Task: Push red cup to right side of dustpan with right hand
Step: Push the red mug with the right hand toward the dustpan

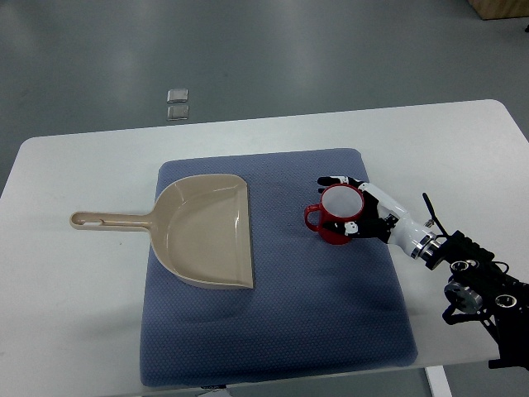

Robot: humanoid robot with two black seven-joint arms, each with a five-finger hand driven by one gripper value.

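Presently the cup [339,213] is cradled between the curled fingers of the right hand [357,207], right of the dustpan [207,231]; release is judged next.

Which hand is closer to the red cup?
Right. The right hand is at the red cup, fingers curled around its right side on the blue mat. The left hand is not in view.

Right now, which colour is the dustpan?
Beige, seen in the top view: dustpan.
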